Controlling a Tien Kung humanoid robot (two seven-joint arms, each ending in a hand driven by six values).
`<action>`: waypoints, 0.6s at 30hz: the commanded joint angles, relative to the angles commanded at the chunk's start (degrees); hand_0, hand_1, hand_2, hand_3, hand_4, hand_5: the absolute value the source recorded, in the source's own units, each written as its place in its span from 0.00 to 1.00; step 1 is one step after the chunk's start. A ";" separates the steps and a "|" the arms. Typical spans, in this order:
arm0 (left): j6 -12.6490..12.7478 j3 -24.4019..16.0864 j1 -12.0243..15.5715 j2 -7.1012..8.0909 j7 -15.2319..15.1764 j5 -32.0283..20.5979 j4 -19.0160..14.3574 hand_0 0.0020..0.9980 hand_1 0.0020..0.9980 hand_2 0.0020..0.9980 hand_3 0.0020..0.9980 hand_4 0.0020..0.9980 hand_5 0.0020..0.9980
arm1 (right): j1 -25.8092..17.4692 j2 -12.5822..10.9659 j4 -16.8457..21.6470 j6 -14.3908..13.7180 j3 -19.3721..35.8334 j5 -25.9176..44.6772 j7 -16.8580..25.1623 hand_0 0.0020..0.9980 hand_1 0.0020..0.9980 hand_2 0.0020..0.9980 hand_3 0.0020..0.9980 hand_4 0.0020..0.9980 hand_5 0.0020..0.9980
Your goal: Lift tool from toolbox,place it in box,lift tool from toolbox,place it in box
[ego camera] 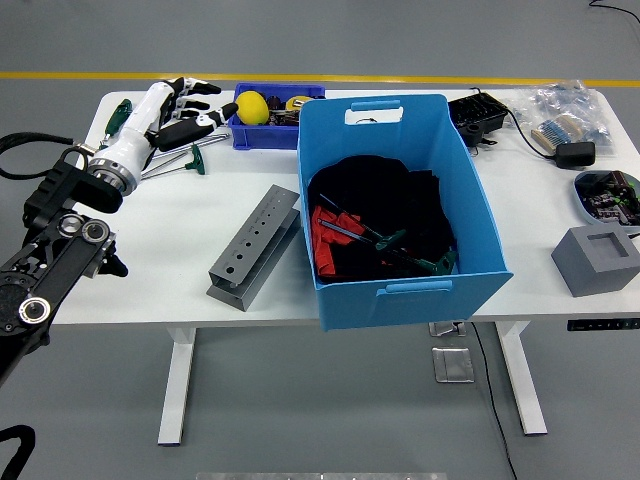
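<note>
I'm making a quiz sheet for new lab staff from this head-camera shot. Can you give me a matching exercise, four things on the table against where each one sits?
Things:
1. large light-blue plastic bin
2. small dark-blue plastic tray
3. grey perforated metal channel
4. grey block with a square recess

Places:
A. near the table's right edge
B. far side of the table, holding a yellow ball
C. middle of the table, holding dark cloth and green-handled tools
D. lying just left of the bin

Pairs: 1-C, 2-B, 3-D, 4-A
</note>
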 joint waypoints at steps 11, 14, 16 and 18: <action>3.08 -3.41 11.29 1.38 -4.61 -10.64 -8.07 0.71 0.74 0.82 0.73 0.86 0.57 | -1.00 0.63 0.00 -0.04 2.40 -2.45 -0.44 0.61 0.60 0.68 0.55 0.81 0.63; 4.29 -5.14 14.78 0.33 -6.74 -10.07 -9.80 0.72 0.75 0.83 0.74 0.86 0.57 | -1.27 0.73 0.00 0.00 3.04 -3.25 -0.52 0.61 0.60 0.68 0.55 0.81 0.63; 4.11 -7.17 17.71 -1.48 -6.82 -8.36 -11.11 0.72 0.75 0.83 0.74 0.86 0.57 | -1.50 0.86 0.00 -0.04 3.29 -3.32 -0.51 0.61 0.60 0.68 0.55 0.81 0.63; 3.66 -9.43 20.56 -3.85 -6.68 -5.94 -12.18 0.72 0.75 0.83 0.74 0.86 0.57 | -1.72 1.02 0.00 -0.09 3.70 -3.53 -0.56 0.61 0.60 0.68 0.55 0.81 0.63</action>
